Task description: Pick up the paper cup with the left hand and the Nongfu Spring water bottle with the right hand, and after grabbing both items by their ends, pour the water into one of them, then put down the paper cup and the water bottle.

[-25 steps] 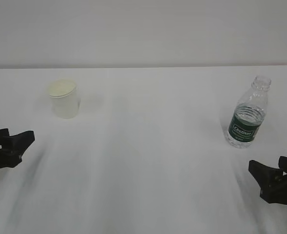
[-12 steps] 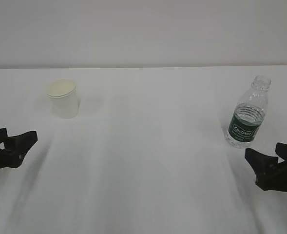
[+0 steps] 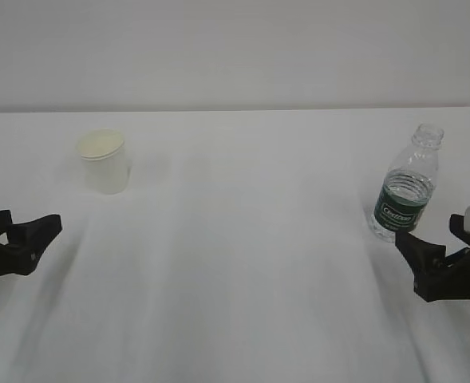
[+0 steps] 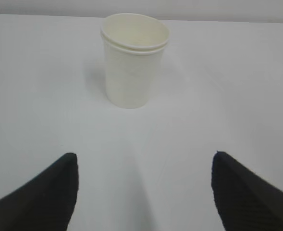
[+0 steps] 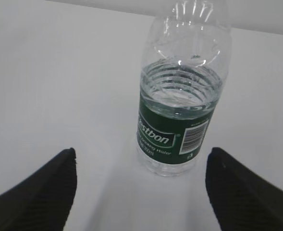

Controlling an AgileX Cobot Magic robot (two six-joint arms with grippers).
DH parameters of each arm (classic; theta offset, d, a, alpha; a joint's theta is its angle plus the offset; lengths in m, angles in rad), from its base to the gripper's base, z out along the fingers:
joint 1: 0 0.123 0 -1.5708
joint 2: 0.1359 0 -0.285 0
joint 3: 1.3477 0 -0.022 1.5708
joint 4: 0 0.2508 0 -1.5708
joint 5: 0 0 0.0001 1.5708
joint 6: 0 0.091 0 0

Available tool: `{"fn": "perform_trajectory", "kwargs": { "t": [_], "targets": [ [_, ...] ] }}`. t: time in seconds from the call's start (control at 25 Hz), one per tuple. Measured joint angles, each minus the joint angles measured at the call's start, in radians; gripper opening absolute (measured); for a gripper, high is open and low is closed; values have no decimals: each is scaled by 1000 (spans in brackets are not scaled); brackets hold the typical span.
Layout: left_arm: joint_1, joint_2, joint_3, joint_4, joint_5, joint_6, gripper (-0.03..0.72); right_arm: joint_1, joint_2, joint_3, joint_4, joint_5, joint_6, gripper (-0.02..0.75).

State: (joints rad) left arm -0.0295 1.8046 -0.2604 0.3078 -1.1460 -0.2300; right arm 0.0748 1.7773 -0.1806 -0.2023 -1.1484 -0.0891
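Nothing is grasped yet: paper cup (image 4: 135, 60) and water bottle (image 5: 182, 98) stand untouched on the worktop (image 3: 242, 239). Left end effector (image 4: 143, 192) and right end effector (image 5: 141, 190) both gape, empty (pickup, pouring, set-down all remain).

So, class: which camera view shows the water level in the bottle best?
The right wrist view: the bottle fills the frame, its water reaching just above the label. The exterior view shows it small; the left wrist view misses it.

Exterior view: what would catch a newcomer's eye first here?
The uncapped green-labelled water bottle standing at the right, partly filled, with the open right claw just in front of it. Far left stands a white paper cup, upright, with the open left claw well short of it.
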Motion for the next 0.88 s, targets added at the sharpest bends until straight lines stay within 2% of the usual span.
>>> {"fn": "perform_trajectory", "kwargs": {
  "t": [0.24, 0.56, 0.88],
  "targets": [
    [0, 20, -12, -9, 0, 0, 621, 0, 0, -3, 32, 0, -4, 631],
    [0, 120, -124, -7, 0, 0, 610, 0, 31, -40, 49, 0, -7, 630],
    [0, 123, -178, -5, 0, 0, 599, 0, 97, -99, 49, 0, -8, 629]
  ]
}}
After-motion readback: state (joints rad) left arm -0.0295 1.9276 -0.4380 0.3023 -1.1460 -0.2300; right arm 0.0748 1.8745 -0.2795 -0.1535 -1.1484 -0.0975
